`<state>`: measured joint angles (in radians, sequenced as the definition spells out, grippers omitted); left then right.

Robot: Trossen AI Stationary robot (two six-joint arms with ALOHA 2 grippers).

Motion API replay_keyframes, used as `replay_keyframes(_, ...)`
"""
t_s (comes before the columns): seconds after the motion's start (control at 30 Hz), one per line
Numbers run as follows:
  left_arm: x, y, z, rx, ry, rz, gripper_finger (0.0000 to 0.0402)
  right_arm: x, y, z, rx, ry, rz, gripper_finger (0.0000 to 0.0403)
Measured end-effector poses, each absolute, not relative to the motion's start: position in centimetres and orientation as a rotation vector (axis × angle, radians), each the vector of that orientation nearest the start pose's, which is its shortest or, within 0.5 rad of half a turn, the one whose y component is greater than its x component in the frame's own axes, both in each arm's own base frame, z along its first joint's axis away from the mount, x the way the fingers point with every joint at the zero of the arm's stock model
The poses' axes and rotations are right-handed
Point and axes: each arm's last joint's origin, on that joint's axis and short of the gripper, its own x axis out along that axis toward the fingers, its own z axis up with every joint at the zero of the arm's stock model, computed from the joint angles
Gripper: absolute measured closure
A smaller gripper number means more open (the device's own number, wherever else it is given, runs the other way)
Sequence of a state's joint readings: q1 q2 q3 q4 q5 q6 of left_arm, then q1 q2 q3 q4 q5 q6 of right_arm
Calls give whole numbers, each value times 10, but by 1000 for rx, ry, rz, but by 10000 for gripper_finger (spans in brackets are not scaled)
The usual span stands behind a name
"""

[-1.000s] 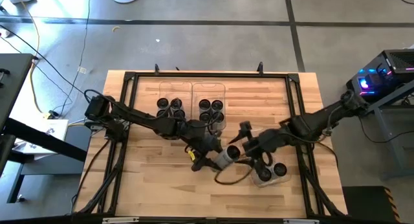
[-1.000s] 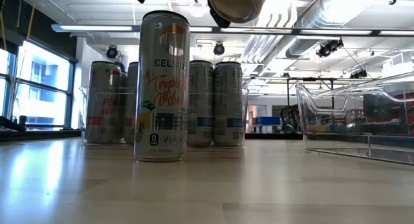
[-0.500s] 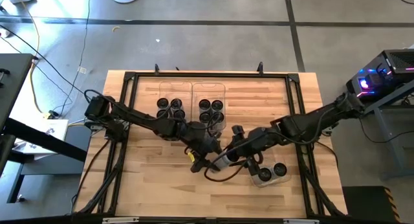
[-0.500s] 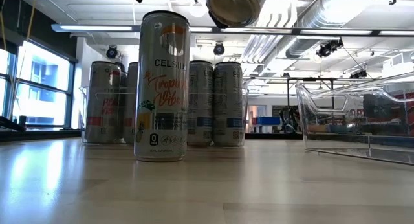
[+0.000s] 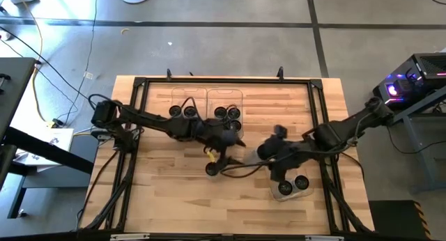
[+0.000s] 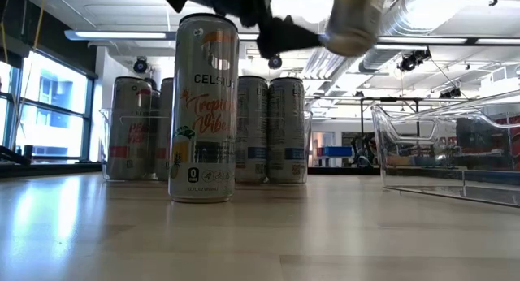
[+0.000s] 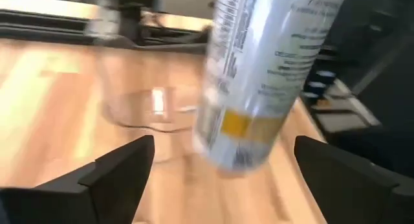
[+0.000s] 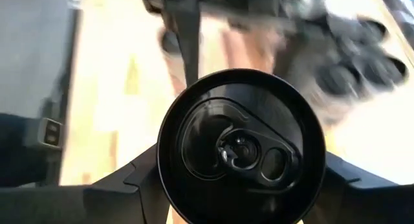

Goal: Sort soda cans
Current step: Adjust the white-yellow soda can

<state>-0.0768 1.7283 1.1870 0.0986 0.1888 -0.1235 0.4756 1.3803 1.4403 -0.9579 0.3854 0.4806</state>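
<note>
**Can held tilted in the right gripper, near bin just beside it**

The right gripper is closed on one soda can, a finger on each side of the body. The can's dark top faces back toward the wrist, so its long axis runs out along the line of the fingers. In the low view the same can hangs above the table, leaning well off upright.

The left gripper stands wide with nothing between its fingers. The held can is just ahead of it but apart from both fingers, so the right arm alone carries it.

The clear bin at the table's near right lies just beside the right gripper on the operator side, with two cans upright inside. The far bins sit closer to the left arm. Another can stands alone on the bare table near the left gripper.

By my reading, the carried can goes to the near bin, and its axis must be swung upright before it can stand beside those two
</note>
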Motion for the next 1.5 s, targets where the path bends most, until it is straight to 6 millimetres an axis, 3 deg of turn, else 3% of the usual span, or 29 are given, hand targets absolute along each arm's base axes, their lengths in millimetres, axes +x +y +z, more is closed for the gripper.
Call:
replay_keyframes(0.2, 384, -27, 258, -133, 434, -106, 31, 212, 114, 356, 121, 947, -317, 168)
replay_keyframes(0.43, 376, -37, 271, -88, 398, 3, 30, 154, 109, 349, 241, 986, -530, 168)
replay_keyframes(0.63, 373, -53, 272, -63, 388, 33, 30, 127, 113, 311, 404, 1000, -544, 168)
replay_keyframes(0.87, 371, -67, 272, -46, 381, 48, 30, 125, 116, 272, 493, 1043, -499, 168)
replay_keyframes(1.13, 372, -71, 275, -51, 343, 47, 29, 124, 116, 251, 489, 1094, -504, 168)
replay_keyframes(1.33, 372, -71, 275, -53, 338, 47, 29, 126, 118, 244, 509, 1093, -477, 166)
replay_keyframes(1.5, 372, -71, 275, -53, 338, 47, 29, 126, 118, 244, 517, 1091, -478, 136)
